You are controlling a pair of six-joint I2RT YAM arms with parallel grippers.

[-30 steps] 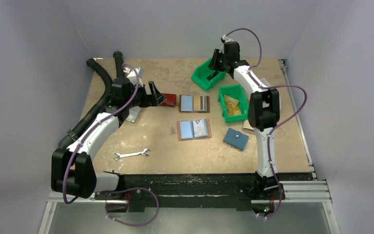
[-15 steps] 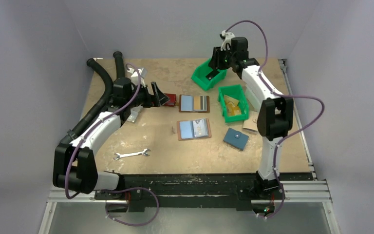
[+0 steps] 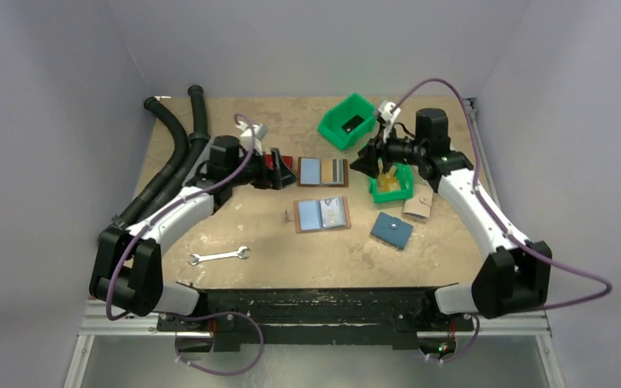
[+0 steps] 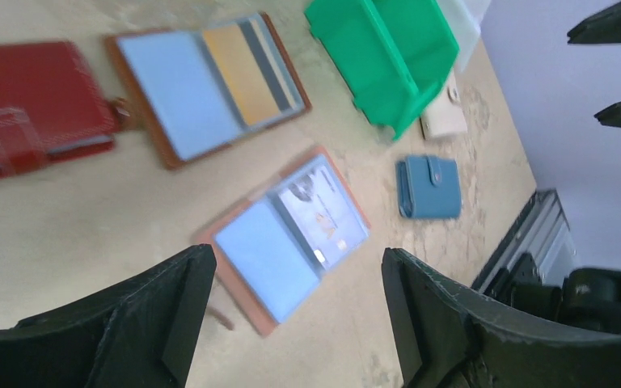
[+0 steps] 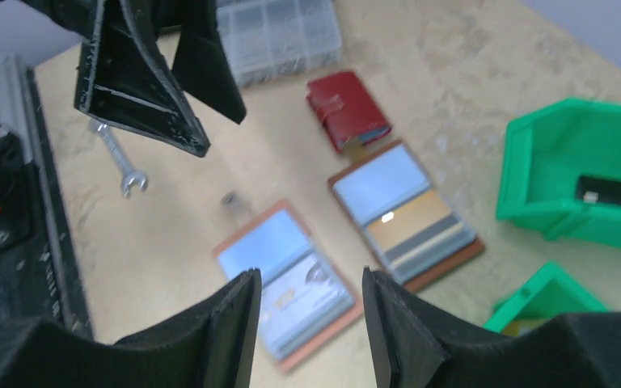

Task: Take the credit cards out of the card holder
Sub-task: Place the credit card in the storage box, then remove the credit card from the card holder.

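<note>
Grippers stand spread and empty, both left gripper (image 4: 295, 267) and right gripper (image 5: 307, 279). We advise pinning the mid-frame card holder (image 3: 322, 214) flat, then pinching a credit card (image 4: 324, 213) by its edge.

Matt scuffed wooden table (image 3: 291, 250), glossy green plastic bin (image 3: 333, 136), shiny metal wrench (image 3: 219, 257), brown leather-like card holder (image 4: 228, 284).

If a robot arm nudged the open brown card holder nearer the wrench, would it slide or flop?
Probably slide: the card holder lies opened flat on the table, nothing round to roll. Lifted by one edge, it would likely fold at its middle crease. It looks thin, so probably light; the cards might shift inside.
</note>
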